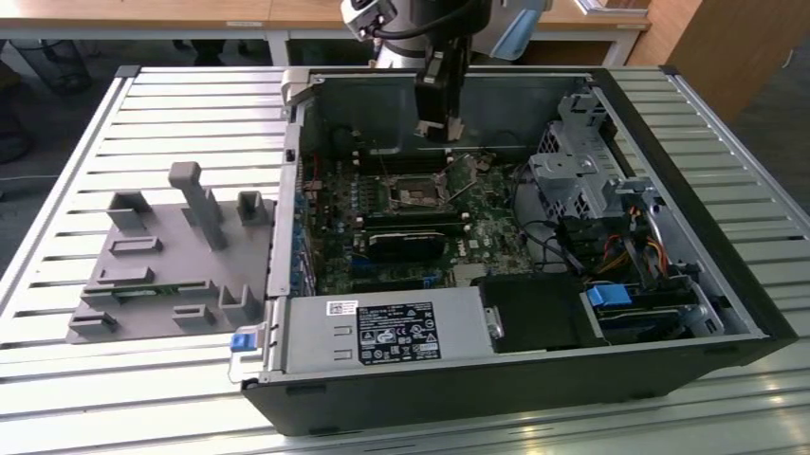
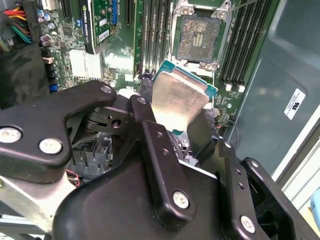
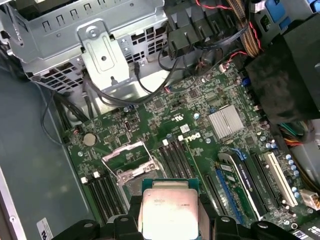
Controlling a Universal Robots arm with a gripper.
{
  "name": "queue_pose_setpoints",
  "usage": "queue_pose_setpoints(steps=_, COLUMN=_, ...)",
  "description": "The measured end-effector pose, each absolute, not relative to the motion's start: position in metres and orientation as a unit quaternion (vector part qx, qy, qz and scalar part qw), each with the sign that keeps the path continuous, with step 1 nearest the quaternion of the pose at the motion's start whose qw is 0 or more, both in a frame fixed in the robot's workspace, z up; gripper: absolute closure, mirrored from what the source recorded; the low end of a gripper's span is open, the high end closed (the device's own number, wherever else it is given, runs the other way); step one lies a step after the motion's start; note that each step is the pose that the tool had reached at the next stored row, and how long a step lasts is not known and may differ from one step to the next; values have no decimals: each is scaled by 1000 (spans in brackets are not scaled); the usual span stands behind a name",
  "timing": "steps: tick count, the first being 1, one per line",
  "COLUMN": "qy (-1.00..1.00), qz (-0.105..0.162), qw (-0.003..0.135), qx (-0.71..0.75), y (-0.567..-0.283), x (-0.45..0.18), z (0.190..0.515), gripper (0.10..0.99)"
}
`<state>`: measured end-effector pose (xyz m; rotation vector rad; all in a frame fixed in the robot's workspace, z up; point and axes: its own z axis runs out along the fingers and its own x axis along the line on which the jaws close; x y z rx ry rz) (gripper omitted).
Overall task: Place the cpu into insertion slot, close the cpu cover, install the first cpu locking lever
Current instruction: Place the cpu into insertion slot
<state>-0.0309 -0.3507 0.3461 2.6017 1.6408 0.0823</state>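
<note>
The cpu (image 2: 179, 97), a flat square chip with a pale metal top and green edge, is held at its edges by my gripper (image 2: 176, 131), which is shut on it. It also shows in the first wrist view, where the cpu (image 3: 169, 209) hangs above the board next to the insertion slot (image 3: 134, 179). In the second wrist view, the insertion slot (image 2: 200, 36) lies open with its dark pin field bare, a short way beyond the chip. The cpu cover (image 3: 123, 158), a thin silver frame, looks flipped up at the socket's edge. From the exterior view, my gripper (image 1: 439, 131) hovers inside the case above the insertion slot (image 1: 415, 192).
The open computer case (image 1: 708, 313) lies on a slatted table. Black memory slots (image 2: 245, 45) flank the socket. A metal drive cage (image 3: 100, 45) and bundled cables (image 3: 235, 30) stand nearby. A grey fixture (image 1: 165, 256) sits at the exterior view's left.
</note>
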Motion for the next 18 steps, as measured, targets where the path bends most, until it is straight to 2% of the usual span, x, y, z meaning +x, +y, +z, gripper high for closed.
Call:
queue_pose_setpoints(steps=10, qy=502, qz=25, qw=34, qx=864, y=-350, x=-31, z=342, gripper=557)
queue_pose_setpoints(steps=18, qy=556, qz=27, qw=32, qx=830, y=-350, x=-31, z=339, gripper=557)
